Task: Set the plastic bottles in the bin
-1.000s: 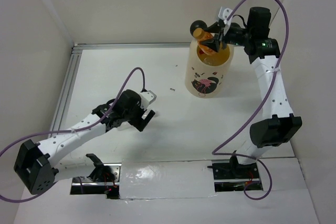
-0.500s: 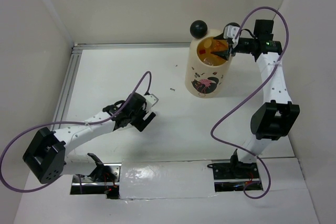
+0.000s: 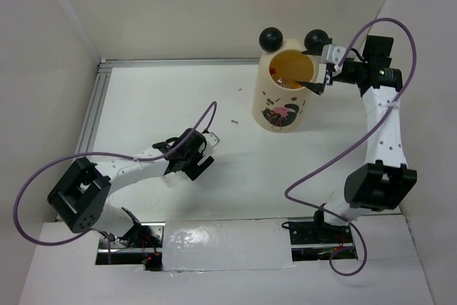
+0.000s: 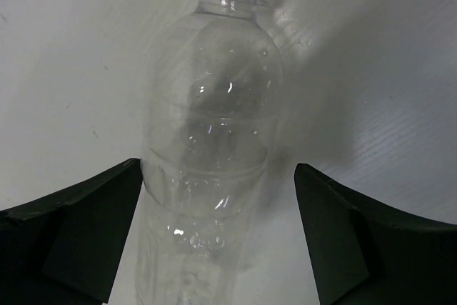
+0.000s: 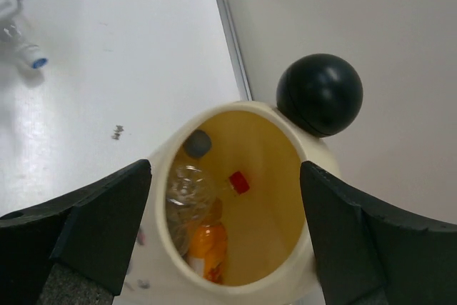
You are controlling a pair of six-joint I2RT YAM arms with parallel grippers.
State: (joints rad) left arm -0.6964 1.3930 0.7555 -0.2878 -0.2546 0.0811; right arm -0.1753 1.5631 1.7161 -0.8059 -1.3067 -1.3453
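Observation:
A clear plastic bottle (image 4: 211, 119) lies on the white table between the fingers of my left gripper (image 4: 218, 169), which is open around it. In the top view the left gripper (image 3: 199, 158) is low over the table left of centre, and a pale end of the bottle (image 3: 172, 178) shows beside it. The cream bin (image 3: 282, 101) with black ball ears stands at the back right. My right gripper (image 3: 318, 78) is open and empty at the bin's right rim. The right wrist view looks into the bin (image 5: 318, 266): an orange-filled bottle (image 5: 209, 244), a clear bottle (image 5: 184, 194) and a red cap (image 5: 239, 182) lie inside.
White walls close in the table on the left, back and right. A metal rail (image 3: 89, 123) runs along the left edge. A small dark speck (image 3: 234, 121) lies on the table left of the bin. A blue cap (image 5: 39, 63) shows far off in the right wrist view.
The right gripper let the orange bottle drop into the bin, opened and drew back to the right. The left arm moved right and lowered around the clear bottle.

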